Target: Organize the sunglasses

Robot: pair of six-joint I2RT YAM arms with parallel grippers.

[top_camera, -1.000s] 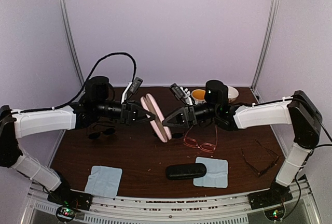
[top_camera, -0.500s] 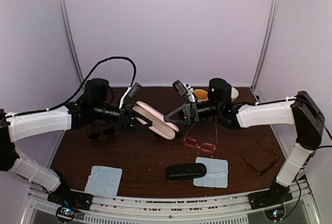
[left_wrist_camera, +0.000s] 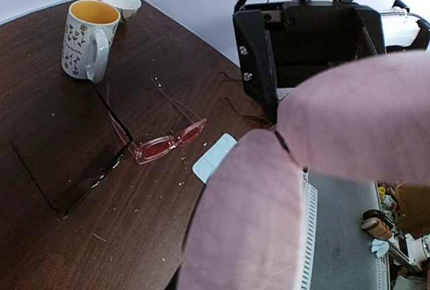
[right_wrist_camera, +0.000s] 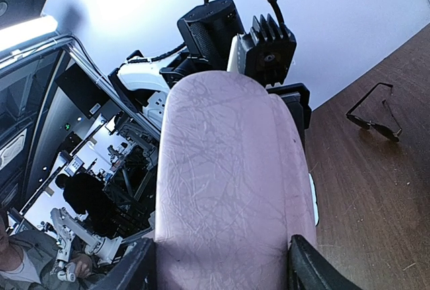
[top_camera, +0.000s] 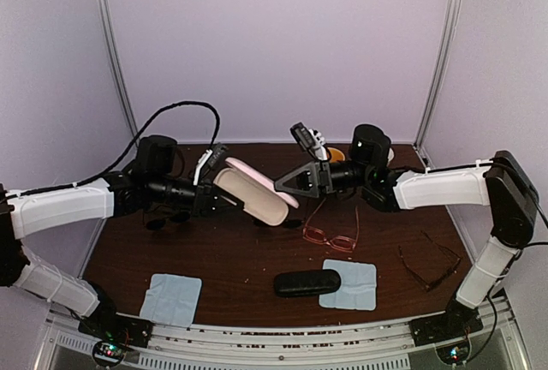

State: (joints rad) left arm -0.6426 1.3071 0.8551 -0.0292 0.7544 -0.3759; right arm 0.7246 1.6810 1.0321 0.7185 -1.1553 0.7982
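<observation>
One open pink case [top_camera: 257, 194] hangs between two claws: the left claw [top_camera: 221, 196] is pinched on its lower half, and the right claw [top_camera: 295, 186] grips wide across its lid. Four sunglasses lie below: a dark pair [top_camera: 167, 216] behind the left claw, another dark pair under the pink case, a pink-red pair [top_camera: 330, 235] under the right claw, and a thin black pair [top_camera: 428, 265] well to its right.

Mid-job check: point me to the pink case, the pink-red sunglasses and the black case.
pink case [top_camera: 251, 198]: top view, pale inside of its open half.
pink-red sunglasses [left_wrist_camera: 158, 148]: left wrist view, one tinted lens.
black case [top_camera: 306, 283]: top view, middle of its lid.
</observation>
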